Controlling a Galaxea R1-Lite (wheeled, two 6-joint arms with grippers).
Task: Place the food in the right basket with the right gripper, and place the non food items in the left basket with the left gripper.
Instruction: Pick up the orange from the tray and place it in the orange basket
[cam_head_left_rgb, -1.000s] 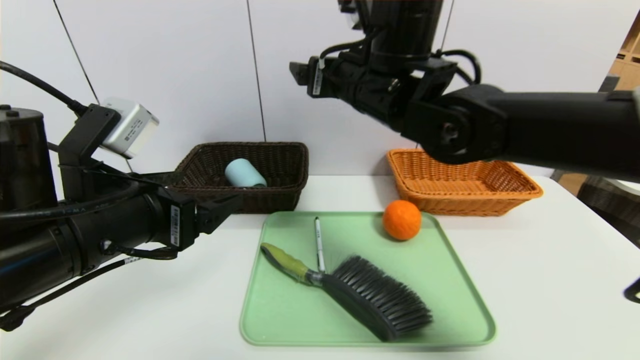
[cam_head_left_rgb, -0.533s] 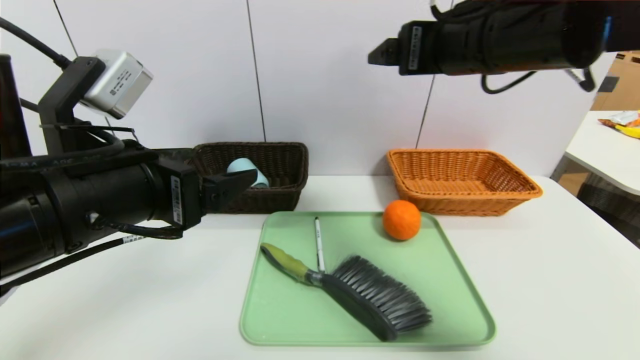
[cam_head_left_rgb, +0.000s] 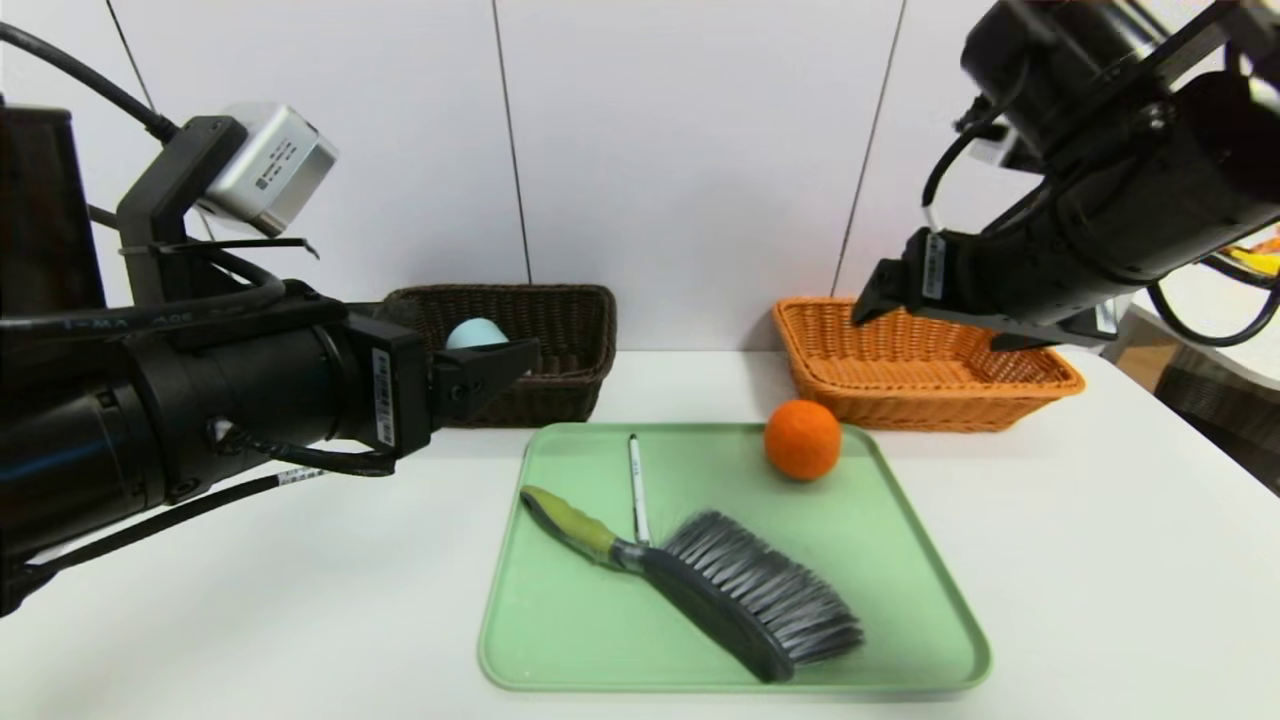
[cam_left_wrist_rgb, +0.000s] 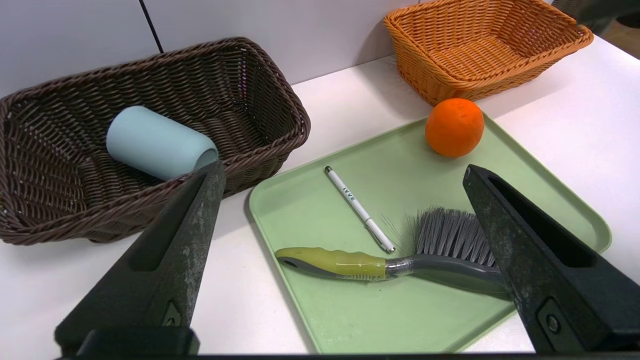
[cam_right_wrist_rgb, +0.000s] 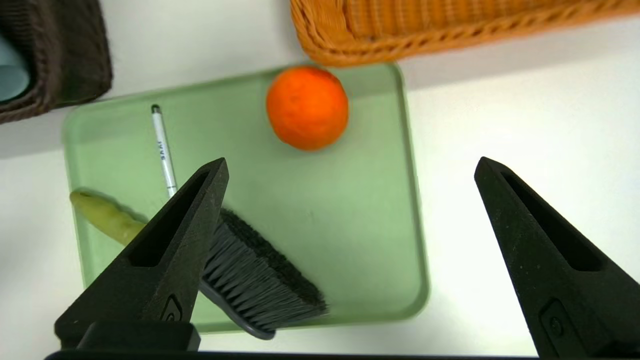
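White surface (cam_head_left_rgb: 1100, 560): green tray (cam_head_left_rgb: 560, 640) w/ orange (cam_head_left_rgb: 803, 440), pen (cam_head_left_rgb: 636, 487), brush (cam_head_left_rgb: 735, 590). Cup (cam_left_wrist_rgb: 157, 143) in brown basket (cam_head_left_rgb: 560, 385). Left pincer (cam_head_left_rgb: 500, 368) & right pincer (cam_head_left_rgb: 935, 310) both wide, empty, above surface; orange basket (cam_head_left_rgb: 930, 385) empty.

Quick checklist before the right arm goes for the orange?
1. Right tool open and holding nothing: ok.
2. Orange unobstructed on the green tray: ok.
3. Orange basket has room: ok.
4. Left tool open, up beside the brown basket, off the orange's path: ok.
5. Brush and pen apart from the orange: ok.
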